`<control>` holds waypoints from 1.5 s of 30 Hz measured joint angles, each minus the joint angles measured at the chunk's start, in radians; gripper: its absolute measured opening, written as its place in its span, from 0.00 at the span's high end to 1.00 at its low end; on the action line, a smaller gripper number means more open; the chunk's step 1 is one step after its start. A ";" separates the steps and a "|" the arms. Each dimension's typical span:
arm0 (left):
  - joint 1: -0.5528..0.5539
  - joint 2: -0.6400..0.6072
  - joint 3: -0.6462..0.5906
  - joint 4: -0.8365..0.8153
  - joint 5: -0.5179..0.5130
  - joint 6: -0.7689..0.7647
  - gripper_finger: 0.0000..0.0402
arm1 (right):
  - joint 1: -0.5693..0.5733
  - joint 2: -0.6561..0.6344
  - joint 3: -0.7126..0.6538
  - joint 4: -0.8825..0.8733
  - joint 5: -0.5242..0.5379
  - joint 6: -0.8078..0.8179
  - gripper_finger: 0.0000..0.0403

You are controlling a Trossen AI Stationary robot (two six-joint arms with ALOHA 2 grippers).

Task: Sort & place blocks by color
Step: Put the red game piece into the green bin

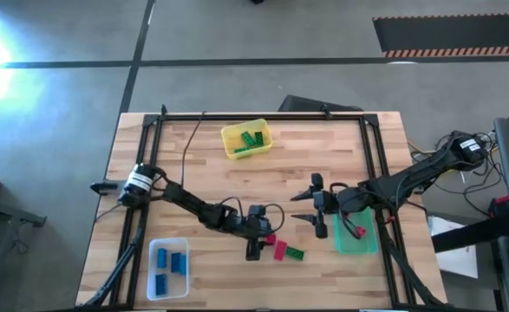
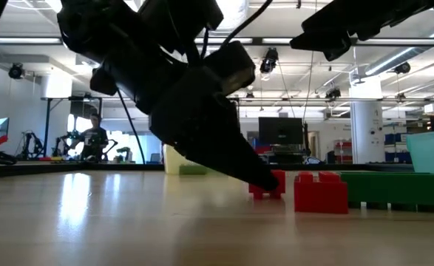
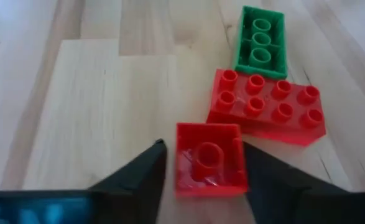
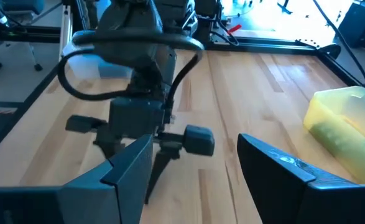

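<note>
Red block [image 3: 208, 160] between left hand's [image 3: 202, 163] fingers.

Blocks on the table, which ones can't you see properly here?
- High view: the small red block is mostly covered by the left gripper.
- Low view: the green block is partly behind the big red block.

Large red brick [image 3: 266, 107] and green brick [image 3: 261, 42] seemingly crowd one side.

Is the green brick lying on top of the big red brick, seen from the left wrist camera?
No, the green brick lies flat on the table, beside the big red brick.
</note>
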 joint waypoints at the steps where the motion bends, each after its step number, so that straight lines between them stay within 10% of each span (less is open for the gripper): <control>1: 0.000 -0.009 -0.008 -0.003 -0.002 0.007 0.61 | 0.000 0.000 -0.001 0.000 0.000 -0.005 0.44; 20: 0.013 -0.455 -0.206 0.161 -0.152 0.041 0.70 | 0.004 0.143 -0.004 0.357 -0.001 -0.380 0.44; 38: 0.027 -0.472 -0.366 0.707 -0.253 -0.345 0.70 | 0.013 0.293 0.173 0.421 0.153 -0.848 0.44; 45: 0.026 -0.472 -0.367 0.863 -0.306 -0.235 0.70 | 0.014 0.328 0.140 0.613 0.200 -0.799 0.45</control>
